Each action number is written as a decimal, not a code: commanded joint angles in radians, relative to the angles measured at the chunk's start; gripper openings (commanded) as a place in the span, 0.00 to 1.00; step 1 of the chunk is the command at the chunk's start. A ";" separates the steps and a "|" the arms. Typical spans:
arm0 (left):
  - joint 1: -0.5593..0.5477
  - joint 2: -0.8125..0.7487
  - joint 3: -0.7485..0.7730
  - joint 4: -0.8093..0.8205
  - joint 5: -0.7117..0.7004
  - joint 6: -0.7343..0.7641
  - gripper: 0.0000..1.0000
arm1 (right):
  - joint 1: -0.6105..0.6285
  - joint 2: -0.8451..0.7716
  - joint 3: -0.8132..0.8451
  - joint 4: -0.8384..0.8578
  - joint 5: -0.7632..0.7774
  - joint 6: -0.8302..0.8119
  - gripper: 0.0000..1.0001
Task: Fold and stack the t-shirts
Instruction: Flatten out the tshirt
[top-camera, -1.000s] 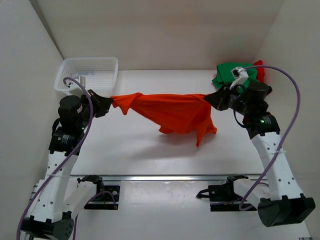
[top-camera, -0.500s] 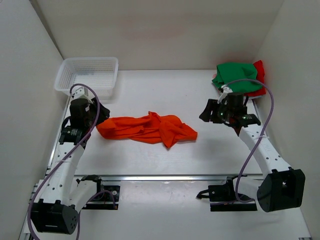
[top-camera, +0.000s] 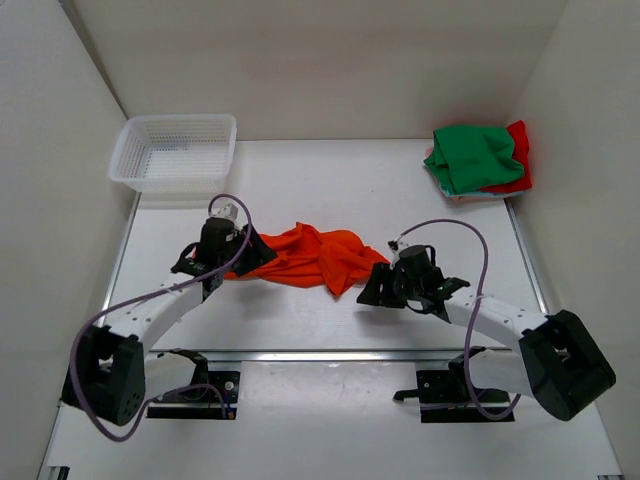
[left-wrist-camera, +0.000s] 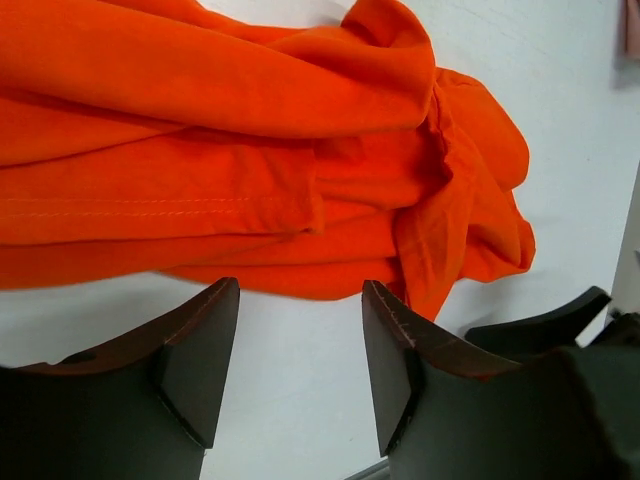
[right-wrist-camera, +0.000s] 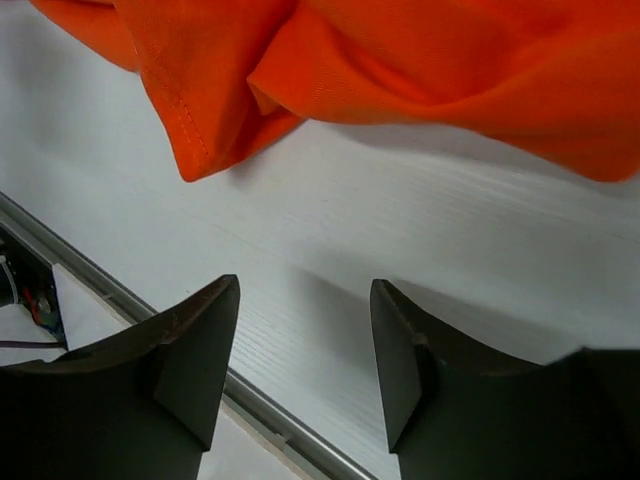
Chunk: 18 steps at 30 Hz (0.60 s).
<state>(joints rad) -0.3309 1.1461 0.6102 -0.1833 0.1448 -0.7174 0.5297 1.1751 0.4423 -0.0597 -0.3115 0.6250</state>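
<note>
While the orange t-shirt lies crumpled in a loose heap mid-counter, both sets of jaws stand apart & hold nothing.

Left jaws: at the heap's left end, low over the counter, approx. half open. Left wrist view shows bare white counter betw. the two dark fingers, w/ the orange t-shirt's near edge lying just past the tips. Touching or not, can't tell. Folds & a stitched hem run across that view.

Right jaws: at the heap's near right, also part open, empty. Right wrist view shows only counter betw. the fingers. The orange cloth sits beyond the tips, apart from them, w/ a hemmed corner hanging toward the left finger. These jaws sit near the metal rail along the counter's near edge.

Left arm reaches in from near left, right arm from near right, both lying low, purple cables looping over them.

Green t-shirt sits bunched in the far right corner, on top of the red t-shirt, which peeks out along its right & near sides. White mesh basket stands in the far left corner, well apart from the orange t-shirt.
</note>
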 joint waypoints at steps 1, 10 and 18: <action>-0.036 0.061 -0.004 0.166 0.021 -0.077 0.63 | 0.056 0.073 0.002 0.204 0.021 0.117 0.53; -0.072 0.288 0.059 0.274 0.030 -0.111 0.63 | 0.087 0.254 0.059 0.282 0.008 0.127 0.65; -0.063 0.369 0.092 0.305 0.036 -0.120 0.19 | 0.104 0.409 0.148 0.302 -0.011 0.108 0.68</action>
<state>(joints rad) -0.3962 1.5177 0.6579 0.0753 0.1650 -0.8349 0.6117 1.5127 0.5613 0.2550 -0.3531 0.7544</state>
